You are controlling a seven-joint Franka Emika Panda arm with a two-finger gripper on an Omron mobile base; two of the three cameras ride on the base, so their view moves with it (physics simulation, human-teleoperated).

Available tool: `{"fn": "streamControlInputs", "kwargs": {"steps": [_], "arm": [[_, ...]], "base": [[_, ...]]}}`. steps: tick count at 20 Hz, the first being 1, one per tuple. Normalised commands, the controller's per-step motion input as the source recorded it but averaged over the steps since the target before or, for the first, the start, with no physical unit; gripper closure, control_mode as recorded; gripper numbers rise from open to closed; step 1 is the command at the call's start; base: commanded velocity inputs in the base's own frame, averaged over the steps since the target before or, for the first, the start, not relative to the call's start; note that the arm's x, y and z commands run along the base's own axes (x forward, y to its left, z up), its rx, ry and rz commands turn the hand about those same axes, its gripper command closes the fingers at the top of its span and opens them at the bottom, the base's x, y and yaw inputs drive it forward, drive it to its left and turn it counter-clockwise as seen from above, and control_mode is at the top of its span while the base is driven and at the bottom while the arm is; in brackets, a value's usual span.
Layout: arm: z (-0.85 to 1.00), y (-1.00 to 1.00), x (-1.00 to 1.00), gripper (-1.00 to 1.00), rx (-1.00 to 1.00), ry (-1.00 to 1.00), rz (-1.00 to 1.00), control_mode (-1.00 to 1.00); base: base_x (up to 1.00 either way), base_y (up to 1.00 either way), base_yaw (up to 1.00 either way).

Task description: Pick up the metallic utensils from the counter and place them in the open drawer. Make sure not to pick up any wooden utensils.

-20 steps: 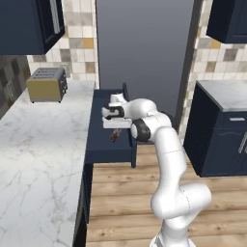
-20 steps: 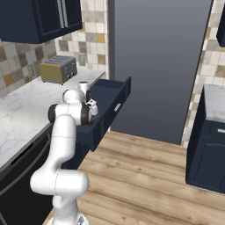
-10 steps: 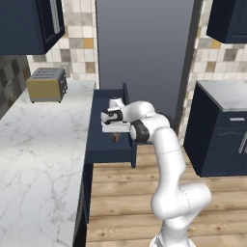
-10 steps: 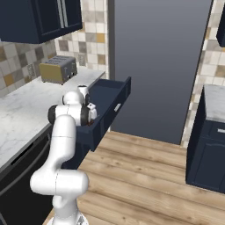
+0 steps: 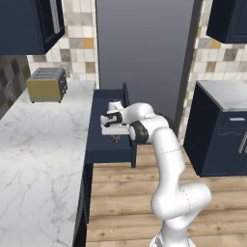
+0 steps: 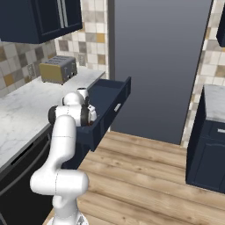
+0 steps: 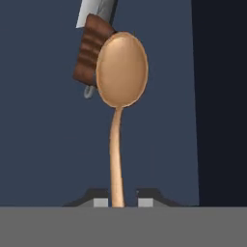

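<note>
In the left base view, a yellowish toaster (image 5: 47, 84) stands far left at the back of a marble worktop (image 5: 38, 164). Just right of the worktop's edge, the open drawer (image 5: 107, 150) juts out, a shallow navy box. The white arm (image 5: 166, 159) bends over from the right so that the gripper (image 5: 115, 138) hangs low over the middle of the drawer, pointing down into it. Further right, across the wooden floor, stands a navy cabinet (image 5: 219, 140) with a marble top.

From the right base view the toaster (image 6: 57, 69) again sits left. The arm's wrist is next, over the drawer (image 6: 112, 100) (its flat front panel faces the room).

The hand view looks straight down onto the drawer's navy floor (image 7: 48, 144). At upper left lies one of the metallic utensils (image 7: 88, 50), with a ribbed dark brown handle and a grey metal end running off the top edge. One of the wooden utensils, a tan spoon (image 7: 120, 67), overlaps it: the bowl covers the right side of the brown handle. The spoon's slim handle runs down between the two fingertips (image 7: 101, 202) of the gripper (image 7: 118, 202). The jaws stand close on either side of that handle, a thin dark gap showing on each side. Whether the claw pinches the spoon or has let go cannot be told.
</note>
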Motion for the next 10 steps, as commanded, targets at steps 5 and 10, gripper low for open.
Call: {"fn": "streamControlInputs", "kwargs": {"steps": [5,10], "arm": [[-0.01,0.0,0.0,-1.0,0.0,-0.01,0.0,-1.0],[0.02,0.0,-0.02,-1.0,0.0,-0.03,-0.01,-1.0]], "base": [[0.0,0.0,0.0],[0.0,0.0,0.0]]}}
